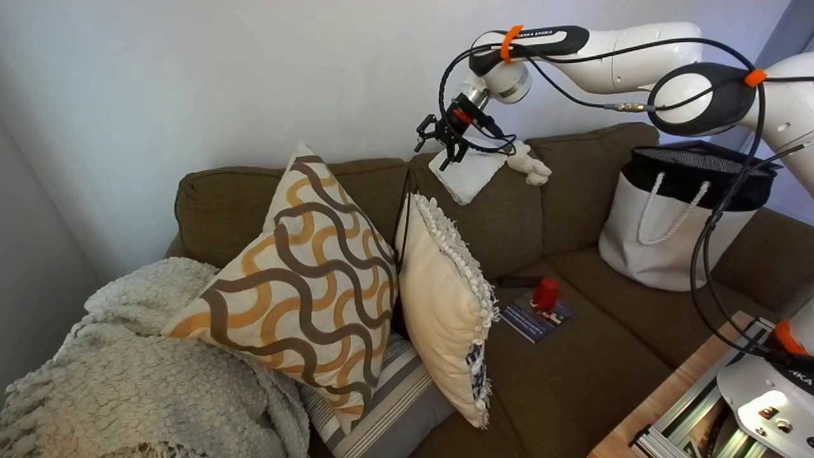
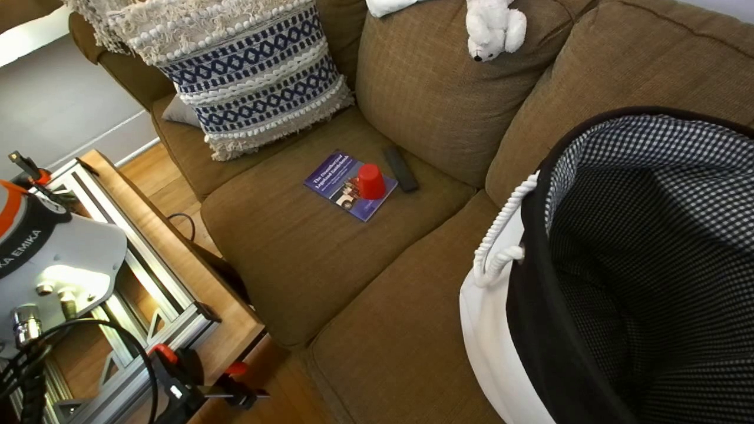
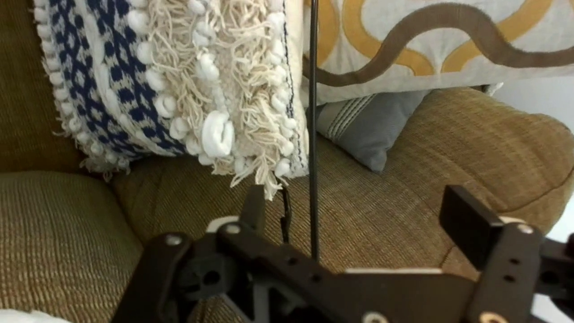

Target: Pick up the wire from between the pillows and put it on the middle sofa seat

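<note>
The place looks like a living room in a home. A brown fabric sofa (image 2: 400,330) shows in all views, bearing a wavy-patterned pillow (image 1: 318,280), a tasselled pillow (image 2: 253,88) and a striped grey cushion (image 1: 388,401); a fleecy blanket (image 1: 140,375) is heaped beside them. A white plush bear (image 2: 495,29) hangs over the backrest (image 2: 436,82), and a red cup (image 2: 371,182) sits on a paperback book (image 2: 333,174) on the seat (image 2: 294,247). A rope-handled cloth basket (image 1: 671,210) stands on the sofa as well. Plain pale walls (image 1: 241,83) and wooden flooring (image 2: 162,188) show too.

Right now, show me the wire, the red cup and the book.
Wire (image 3: 312,134), in the wrist view: its straight stretch.
Red cup (image 2: 371,185), in an exterior view: side wall.
Book (image 2: 343,184), in an exterior view: front cover.
</note>
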Controlling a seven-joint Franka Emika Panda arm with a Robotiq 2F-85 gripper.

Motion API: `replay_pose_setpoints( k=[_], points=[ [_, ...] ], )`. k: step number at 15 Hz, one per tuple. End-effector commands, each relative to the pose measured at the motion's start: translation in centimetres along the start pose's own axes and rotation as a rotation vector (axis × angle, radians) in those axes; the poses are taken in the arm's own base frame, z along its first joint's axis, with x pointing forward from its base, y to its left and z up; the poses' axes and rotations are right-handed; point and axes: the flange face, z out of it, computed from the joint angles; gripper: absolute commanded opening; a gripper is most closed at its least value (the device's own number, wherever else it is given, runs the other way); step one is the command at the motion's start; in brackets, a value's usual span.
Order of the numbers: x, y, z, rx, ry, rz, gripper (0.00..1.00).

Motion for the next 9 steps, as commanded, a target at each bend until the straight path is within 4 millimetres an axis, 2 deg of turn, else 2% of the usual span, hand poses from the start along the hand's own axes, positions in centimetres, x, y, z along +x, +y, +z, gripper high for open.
replay_pose_setpoints(
  k=[1, 5, 7, 9],
  points=[
    [1.1, 0.9, 1.3, -0.005, -0.058, 0.178, 0.99],
    [0.9, 0.9, 2.1, -0.093, -0.070, 0.340, 0.95],
    [0.6, 1.5, 2.4, -0.192, -0.063, 0.389, 1.00],
    [0.4, 2.4, 2.6, -0.301, -0.038, 0.414, 1.00]
  ],
)
